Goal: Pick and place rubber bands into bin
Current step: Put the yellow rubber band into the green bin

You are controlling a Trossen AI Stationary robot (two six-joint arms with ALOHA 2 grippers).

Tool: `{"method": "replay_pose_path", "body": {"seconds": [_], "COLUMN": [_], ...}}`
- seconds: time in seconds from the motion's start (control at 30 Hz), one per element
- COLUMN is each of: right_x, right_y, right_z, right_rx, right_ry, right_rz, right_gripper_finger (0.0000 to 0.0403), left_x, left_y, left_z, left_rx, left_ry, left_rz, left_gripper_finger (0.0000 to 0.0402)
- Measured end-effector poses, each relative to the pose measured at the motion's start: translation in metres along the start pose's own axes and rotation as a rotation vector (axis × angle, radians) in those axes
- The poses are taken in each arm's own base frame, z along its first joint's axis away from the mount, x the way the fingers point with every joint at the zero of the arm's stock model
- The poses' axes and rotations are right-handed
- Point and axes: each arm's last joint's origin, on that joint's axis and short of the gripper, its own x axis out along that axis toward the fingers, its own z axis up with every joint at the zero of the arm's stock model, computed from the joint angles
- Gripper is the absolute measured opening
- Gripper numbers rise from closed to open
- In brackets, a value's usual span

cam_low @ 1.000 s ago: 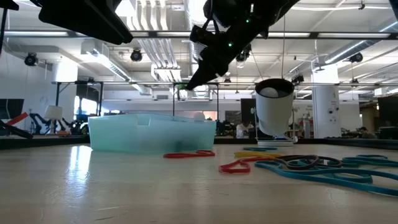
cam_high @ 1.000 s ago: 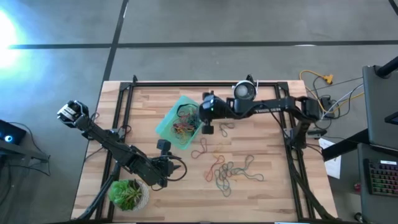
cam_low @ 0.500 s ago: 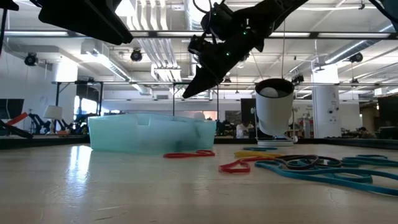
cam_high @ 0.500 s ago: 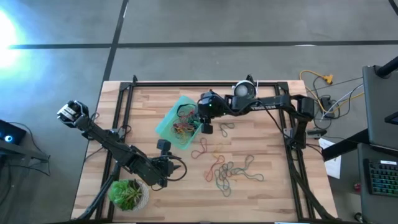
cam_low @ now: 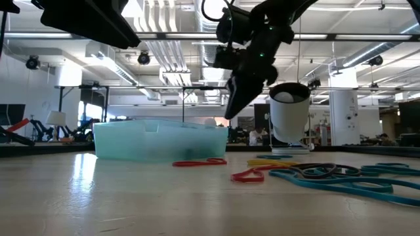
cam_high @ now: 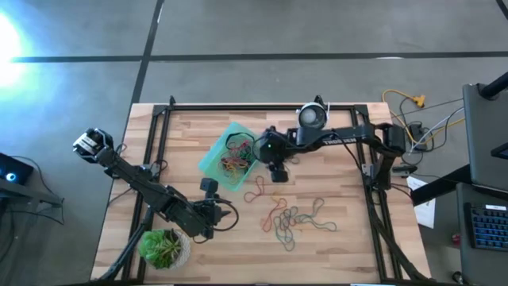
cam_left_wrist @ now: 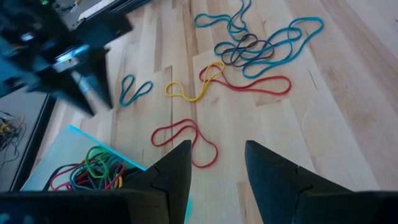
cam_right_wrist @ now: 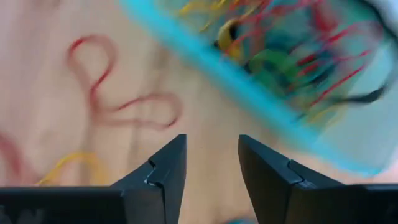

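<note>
Right gripper [cam_high: 277,171] — parted, empty — beside bin [cam_high: 213,159]

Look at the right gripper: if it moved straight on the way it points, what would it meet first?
The right gripper points down beside the bin. It would probably meet bare table first, near the red rubber band; depth is unclear.

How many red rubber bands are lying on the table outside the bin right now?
2. One red band lies close to the bin; the other red band lies farther off, next to the yellow band beside the tangled pile. More could be hidden in that pile.
</note>
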Motion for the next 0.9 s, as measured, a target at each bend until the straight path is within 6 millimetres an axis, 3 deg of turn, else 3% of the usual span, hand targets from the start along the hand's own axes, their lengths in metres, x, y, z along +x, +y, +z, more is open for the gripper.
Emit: {"method": "replay_pose_path", "body": {"seconds": [0.17,0.43,0.63,0.9], "right_x": [0.006,0.017,0.026,0.041], "right_y": [0.027,0.066,0.079,0.084], "right_z": [-0.008,-0.035,-0.049,-0.063], "right_rx": [0.011,0.017,0.040,0.024], "right_ry": [0.065,0.239,0.252,0.188], "right_rz": [0.148,0.217,0.225,0.224], "right_gripper_finger": [0.0129,0.0115,0.0104,0.0093], "left_x": [0.000,0.000,0.000,0.000], "left_y": [0.000,0.000,0.000,0.000], "left_z": [0.000,-0.001,-0.001,0.000], "left_rx": [-0.002,-0.003,-0.004,-0.007], "left_ry": [-0.002,0.001,-0.001,-0.003], "left_rz": [0.000,-0.002,-0.002,-0.002], "left_gripper_finger": [0.0135,0.0135,0.0135,0.0135]}}
